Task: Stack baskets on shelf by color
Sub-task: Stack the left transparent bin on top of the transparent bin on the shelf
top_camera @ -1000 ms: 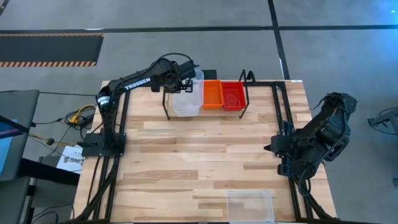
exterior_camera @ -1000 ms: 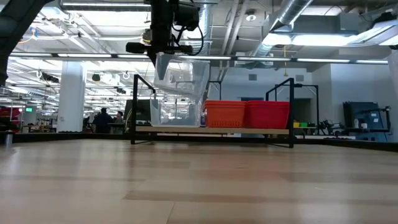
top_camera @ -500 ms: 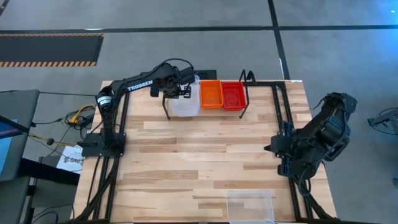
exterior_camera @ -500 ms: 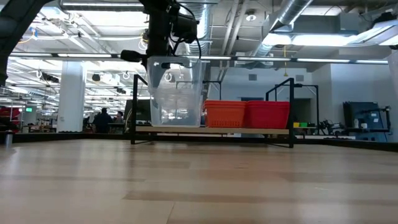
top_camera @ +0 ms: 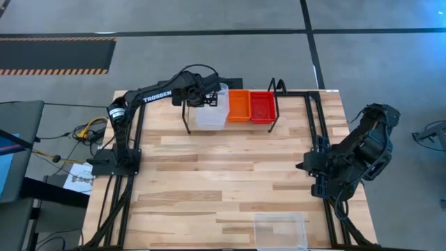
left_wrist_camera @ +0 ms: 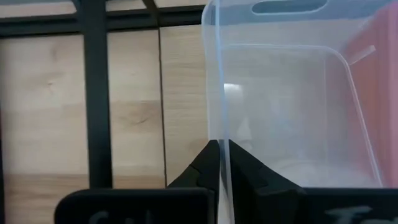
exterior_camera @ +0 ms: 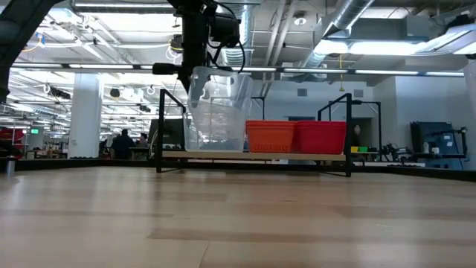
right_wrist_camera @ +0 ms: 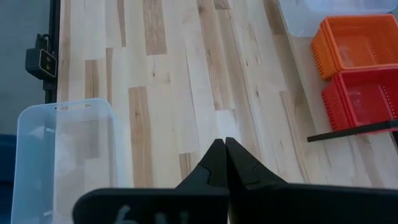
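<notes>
- Clear basket (top_camera: 212, 111) hangs tilted over the shelf's (top_camera: 187, 120) left end, beside the orange stack (top_camera: 239, 105), its wall pinched by the left hand (left_wrist_camera: 222, 163).
- Right hand (right_wrist_camera: 225, 163), pressed together, waits over the desk (top_camera: 223, 174).

- The left arm (top_camera: 150, 94) is built of dark, near-black links, with white block lettering along its long upper link.
- A pale ring marks the joint (top_camera: 116, 110) near its base.
- Black cables (top_camera: 198, 72) loop over its wrist, also seen hanging in loops in the low view.
- Its base (top_camera: 111, 162) is a flat dark plate.
- The left claw (left_wrist_camera: 221, 163) has two black tapered fingers behind a wide black bar.
- The right arm (top_camera: 352, 157) is the same dark colour, bulky, with cables along it.
- The right claw (right_wrist_camera: 224, 163) has matching black wedge-shaped fingers.
</notes>
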Robot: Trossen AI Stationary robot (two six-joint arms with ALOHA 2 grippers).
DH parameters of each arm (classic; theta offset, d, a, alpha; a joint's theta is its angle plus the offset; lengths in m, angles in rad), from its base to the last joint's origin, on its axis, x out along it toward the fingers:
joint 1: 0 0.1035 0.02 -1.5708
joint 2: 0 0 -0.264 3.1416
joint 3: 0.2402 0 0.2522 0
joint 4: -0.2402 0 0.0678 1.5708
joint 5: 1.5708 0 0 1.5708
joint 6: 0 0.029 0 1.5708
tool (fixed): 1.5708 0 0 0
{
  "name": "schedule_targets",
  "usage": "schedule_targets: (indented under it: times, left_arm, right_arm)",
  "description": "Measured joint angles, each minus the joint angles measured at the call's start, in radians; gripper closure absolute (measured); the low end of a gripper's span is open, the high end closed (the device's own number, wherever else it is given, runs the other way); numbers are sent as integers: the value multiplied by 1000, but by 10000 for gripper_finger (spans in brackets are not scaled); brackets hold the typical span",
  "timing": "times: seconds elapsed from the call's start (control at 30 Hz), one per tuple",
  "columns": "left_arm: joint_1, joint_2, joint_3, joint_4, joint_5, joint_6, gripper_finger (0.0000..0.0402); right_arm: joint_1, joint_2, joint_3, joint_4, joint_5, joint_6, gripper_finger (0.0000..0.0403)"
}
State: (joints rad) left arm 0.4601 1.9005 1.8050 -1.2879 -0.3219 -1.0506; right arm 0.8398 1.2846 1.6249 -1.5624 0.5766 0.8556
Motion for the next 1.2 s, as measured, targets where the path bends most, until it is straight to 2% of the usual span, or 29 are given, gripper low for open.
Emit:
schedule_targets:
  times: [0.33, 0.53, 1.2]
  left_arm:
    - [-49, -4, 0, 8, -103, -9, 401]
    - [-77, -4, 0, 9, -203, -9, 401]
    - [-73, -1, -10, 46, -213, -8, 401]
  right_arm:
    - [0, 0, 0, 0, 0, 0, 401]
    - [0, 0, 0, 2, 0, 0, 401]
    - [0, 0, 0, 67, 0, 3, 401]
